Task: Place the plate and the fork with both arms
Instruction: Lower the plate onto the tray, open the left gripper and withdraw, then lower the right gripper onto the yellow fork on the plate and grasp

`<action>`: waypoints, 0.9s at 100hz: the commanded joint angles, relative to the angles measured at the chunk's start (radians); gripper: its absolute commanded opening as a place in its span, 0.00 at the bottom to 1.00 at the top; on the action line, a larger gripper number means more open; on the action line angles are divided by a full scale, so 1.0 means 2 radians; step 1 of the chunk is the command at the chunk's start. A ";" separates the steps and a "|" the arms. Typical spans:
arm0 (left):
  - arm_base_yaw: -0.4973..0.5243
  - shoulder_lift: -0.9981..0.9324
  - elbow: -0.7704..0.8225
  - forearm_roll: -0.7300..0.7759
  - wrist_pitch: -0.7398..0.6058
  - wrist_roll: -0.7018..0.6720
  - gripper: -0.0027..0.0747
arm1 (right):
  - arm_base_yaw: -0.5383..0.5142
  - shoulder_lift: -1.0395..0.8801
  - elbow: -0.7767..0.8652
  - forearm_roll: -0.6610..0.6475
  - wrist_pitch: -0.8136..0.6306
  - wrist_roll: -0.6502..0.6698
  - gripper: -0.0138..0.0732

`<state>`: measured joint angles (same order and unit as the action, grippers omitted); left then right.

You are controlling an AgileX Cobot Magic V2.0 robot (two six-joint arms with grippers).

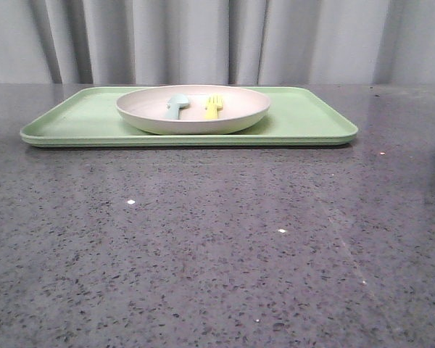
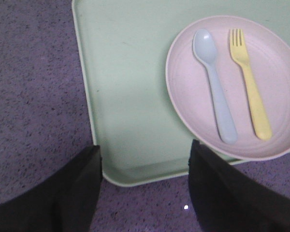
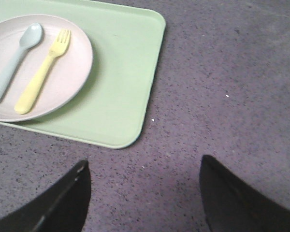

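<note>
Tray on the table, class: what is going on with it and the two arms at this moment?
Nothing is being handled. The light-green tray lies on the dark speckled table and carries the plate. Inside the plate, the yellow fork and a pale blue spoon lie side by side. The left gripper is open by one end of the tray; the right gripper is open over bare table past the other end. Neither touches anything.

Bright yellow fork [image 2: 249,89] and pale blue spoon [image 2: 214,85] on pinkish off-white plate [image 2: 183,111], light-green tray [image 2: 125,87], grey speckled table [image 1: 217,254]
</note>
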<state>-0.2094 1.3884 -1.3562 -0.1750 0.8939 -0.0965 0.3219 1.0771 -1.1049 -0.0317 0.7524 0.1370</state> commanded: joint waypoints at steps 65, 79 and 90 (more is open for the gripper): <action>-0.002 -0.147 0.122 0.000 -0.055 -0.008 0.53 | 0.066 0.304 -0.363 0.073 0.132 -0.002 0.72; -0.002 -0.147 0.122 0.000 -0.055 -0.008 0.53 | 0.086 0.358 -0.428 0.073 0.150 -0.001 0.72; -0.002 -0.147 0.122 0.000 -0.055 -0.008 0.53 | 0.092 0.398 -0.467 0.072 0.169 0.007 0.72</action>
<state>-0.2094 1.1181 -1.0849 -0.1648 0.8464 -0.1003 0.5002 1.8692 -1.9520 0.1106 1.0940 0.1415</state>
